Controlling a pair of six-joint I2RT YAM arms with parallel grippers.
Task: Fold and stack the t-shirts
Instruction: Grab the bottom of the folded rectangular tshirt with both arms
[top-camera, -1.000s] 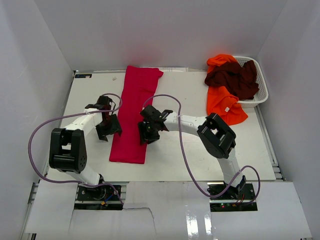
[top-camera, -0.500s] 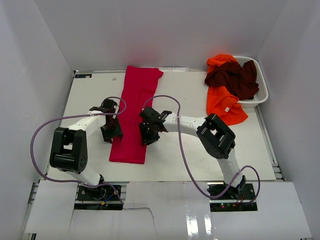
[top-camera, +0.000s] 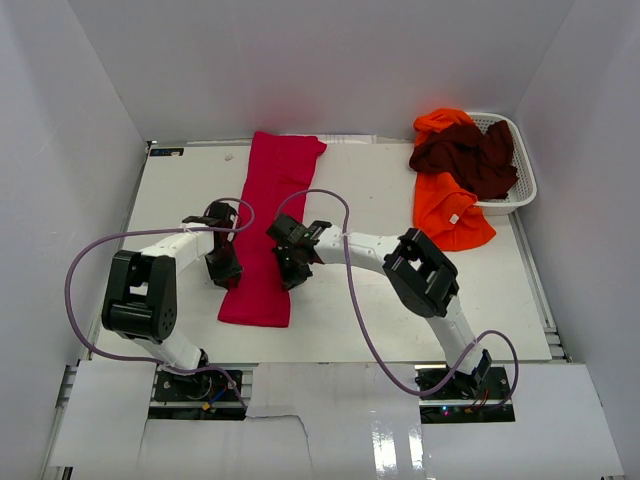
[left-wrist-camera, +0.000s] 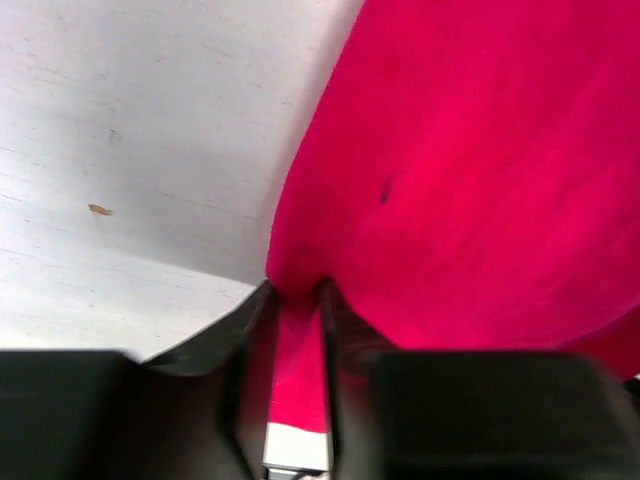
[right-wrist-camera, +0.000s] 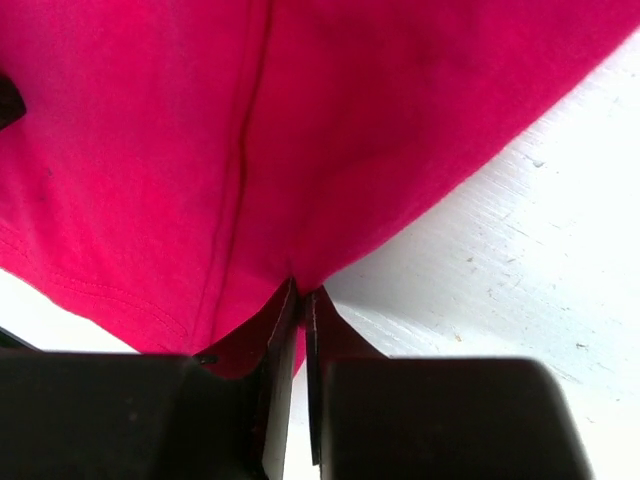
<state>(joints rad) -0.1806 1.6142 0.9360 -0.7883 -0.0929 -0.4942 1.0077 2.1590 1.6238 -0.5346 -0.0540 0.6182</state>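
The crimson-red t-shirt (top-camera: 272, 225) lies folded into a long narrow strip running from the table's far edge toward me. My left gripper (top-camera: 226, 272) is at the strip's left edge, near its front end. In the left wrist view it (left-wrist-camera: 295, 292) is shut on a bunched fold of the red cloth (left-wrist-camera: 470, 170). My right gripper (top-camera: 290, 275) is at the strip's right edge, opposite the left one. In the right wrist view it (right-wrist-camera: 300, 292) is shut on the hem of the red cloth (right-wrist-camera: 200, 150). An orange t-shirt (top-camera: 452, 212) and a dark maroon t-shirt (top-camera: 465, 155) lie at the far right.
A white mesh basket (top-camera: 523, 190) stands at the back right, with the maroon and orange shirts spilling out of it onto the white table (top-camera: 360, 320). White walls close in the left, back and right sides. Purple cables loop off both arms.
Both grippers have moved inward onto the red strip's side edges and closed from open onto the cloth. The shirts at the basket have not moved.
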